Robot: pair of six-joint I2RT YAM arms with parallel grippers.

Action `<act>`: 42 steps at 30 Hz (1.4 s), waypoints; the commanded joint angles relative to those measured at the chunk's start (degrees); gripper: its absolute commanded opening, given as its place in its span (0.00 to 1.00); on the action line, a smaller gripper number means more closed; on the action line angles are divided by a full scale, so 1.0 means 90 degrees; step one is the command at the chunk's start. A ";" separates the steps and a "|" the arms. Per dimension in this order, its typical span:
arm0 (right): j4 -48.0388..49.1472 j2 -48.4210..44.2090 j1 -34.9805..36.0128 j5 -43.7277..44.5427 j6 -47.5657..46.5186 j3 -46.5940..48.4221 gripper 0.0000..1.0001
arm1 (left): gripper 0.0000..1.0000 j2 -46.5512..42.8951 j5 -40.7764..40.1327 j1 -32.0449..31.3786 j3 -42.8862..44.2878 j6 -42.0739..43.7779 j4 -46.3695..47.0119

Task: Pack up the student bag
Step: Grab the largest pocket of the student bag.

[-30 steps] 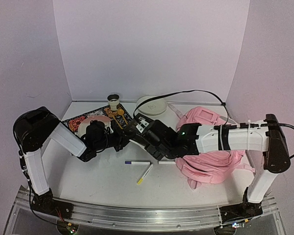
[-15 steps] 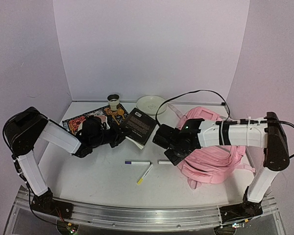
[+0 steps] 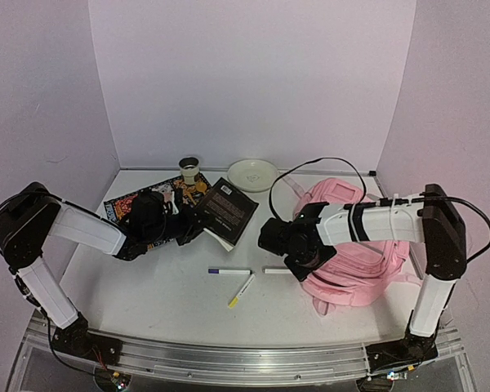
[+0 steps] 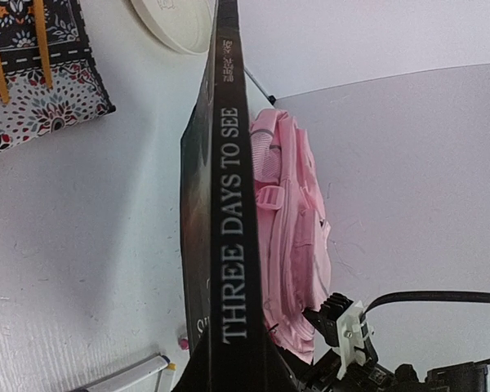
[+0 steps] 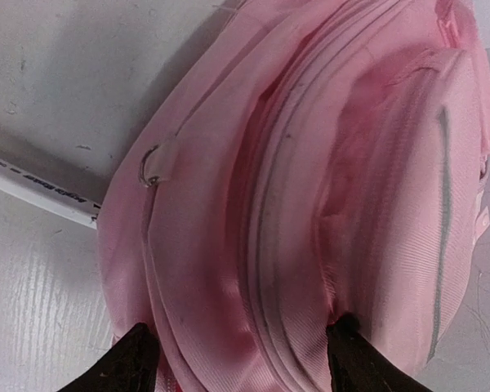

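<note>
Slumping at the right of the surface [image 3: 163,290], the student bag [image 3: 363,261] is judged soft and light, best pinched at a seam ridge. It is straddled by the wide-spread right claw [image 5: 245,359]; a book [image 3: 227,210] is clamped in the left claw [image 3: 193,229].

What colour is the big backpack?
Pink. The right wrist view shows the backpack best, up close.

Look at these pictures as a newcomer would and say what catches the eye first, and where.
The big pink student bag lying on the right of the table stands out most, with the right gripper open, its fingers spread over the bag's folds. Next comes the dark book titled "Three Days to See", held up at mid-table by the left gripper.
</note>
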 commanded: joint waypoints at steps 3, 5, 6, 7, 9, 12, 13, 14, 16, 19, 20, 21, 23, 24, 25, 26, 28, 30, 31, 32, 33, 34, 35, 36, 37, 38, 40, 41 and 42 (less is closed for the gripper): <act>-0.0404 0.0409 -0.0243 0.0276 0.0124 -0.0194 0.72 | 0.00 -0.0378 0.0038 0.0028 0.0017 0.0187 0.0371; -0.0401 0.0458 -0.0263 0.0381 0.0116 -0.0175 0.71 | 0.00 -0.0397 0.0062 0.0029 0.0016 0.0191 0.0363; -0.0402 0.0476 -0.0269 0.0419 0.0105 -0.0147 0.70 | 0.00 -0.0403 0.0079 0.0033 0.0016 0.0202 0.0358; -0.0395 0.0477 -0.0270 0.0455 0.0081 -0.0107 0.67 | 0.00 -0.0405 0.0103 0.0035 0.0016 0.0213 0.0356; -0.0340 0.0471 -0.0269 0.0498 -0.0036 0.0004 0.61 | 0.00 -0.0407 0.0162 0.0036 0.0010 0.0223 0.0355; -0.0258 0.0470 -0.0275 0.0527 -0.0257 0.0191 0.48 | 0.00 -0.0417 0.0253 0.0029 -0.0014 0.0242 0.0354; -0.0240 0.0473 -0.0276 0.0549 -0.0320 0.0264 0.46 | 0.00 -0.0430 0.0277 0.0035 -0.0025 0.0249 0.0348; -0.0234 0.0477 -0.0277 0.0572 -0.0362 0.0313 0.43 | 0.00 -0.0451 0.0309 0.0037 -0.0034 0.0260 0.0348; -0.0216 0.0489 -0.0274 0.0627 -0.0416 0.0402 0.37 | 0.00 -0.0496 0.0372 0.0029 -0.0071 0.0281 0.0349; -0.0169 0.0523 -0.0273 0.0724 -0.0536 0.0543 0.20 | 0.00 -0.0559 0.0503 0.0030 -0.0106 0.0319 0.0340; -0.0137 0.0531 -0.0268 0.0724 -0.0608 0.0601 0.13 | 0.00 -0.0567 0.0562 0.0029 -0.0116 0.0316 0.0337; -0.0101 0.0538 -0.0267 0.0719 -0.0683 0.0658 0.06 | 0.00 -0.0575 0.0622 0.0028 -0.0127 0.0310 0.0332; -0.0007 0.0548 -0.0270 0.0723 -0.0840 0.0798 0.00 | 0.00 -0.0590 0.0753 0.0028 -0.0170 0.0265 0.0338; 0.0038 0.0548 -0.0272 0.0686 -0.0934 0.0908 0.00 | 0.00 -0.0605 0.0822 0.0028 -0.0201 0.0229 0.0340; 0.0091 0.0548 -0.0271 0.0642 -0.1000 0.1021 0.00 | 0.00 -0.0615 0.0894 0.0029 -0.0226 0.0203 0.0336; 0.0155 0.0542 -0.0269 0.0589 -0.1092 0.1139 0.00 | 0.00 -0.0626 0.0953 0.0023 -0.0241 0.0181 0.0335; 0.0315 0.0532 -0.0263 0.0439 -0.1265 0.1348 0.00 | 0.00 -0.0641 0.1071 -0.0003 -0.0283 0.0132 0.0341; 0.0482 0.0528 -0.0261 0.0314 -0.1410 0.1562 0.00 | 0.00 -0.0672 0.1140 -0.0048 -0.0332 0.0097 0.0341; 0.0546 0.0539 -0.0258 0.0268 -0.1502 0.1649 0.00 | 0.00 -0.0688 0.1157 -0.0084 -0.0344 0.0079 0.0341; 0.0603 0.0543 -0.0262 0.0225 -0.1560 0.1732 0.00 | 0.00 -0.0696 0.1186 -0.0109 -0.0354 0.0049 0.0343; 0.0664 0.0547 -0.0260 0.0184 -0.1632 0.1838 0.00 | 0.00 -0.0697 0.1236 -0.0141 -0.0351 0.0024 0.0346; 0.0713 0.0554 -0.0259 0.0135 -0.1678 0.1937 0.00 | 0.00 -0.0697 0.1258 -0.0186 -0.0342 0.0011 0.0344; 0.0758 0.0557 -0.0261 0.0097 -0.1729 0.2017 0.00 | 0.00 -0.0696 0.1275 -0.0244 -0.0329 -0.0003 0.0343; 0.0809 0.0558 -0.0259 0.0079 -0.1783 0.2098 0.00 | 0.00 -0.0694 0.1298 -0.0299 -0.0305 -0.0025 0.0344; 0.0854 0.0558 -0.0259 0.0072 -0.1833 0.2166 0.00 | 0.00 -0.0691 0.1330 -0.0338 -0.0273 -0.0046 0.0347; 0.0891 0.0558 -0.0260 0.0068 -0.1882 0.2224 0.00 | 0.00 -0.0687 0.1362 -0.0382 -0.0241 -0.0063 0.0349; 0.0912 0.0550 -0.0260 0.0111 -0.1929 0.2357 0.01 | 0.00 -0.0659 0.1435 -0.0446 -0.0185 -0.0129 0.0343; 0.0924 0.0539 -0.0262 0.0152 -0.1941 0.2421 0.02 | 0.00 -0.0651 0.1498 -0.0462 -0.0167 -0.0175 0.0353; 0.0938 0.0522 -0.0260 0.0200 -0.1953 0.2476 0.02 | 0.00 -0.0670 0.1550 -0.0479 -0.0169 -0.0220 0.0359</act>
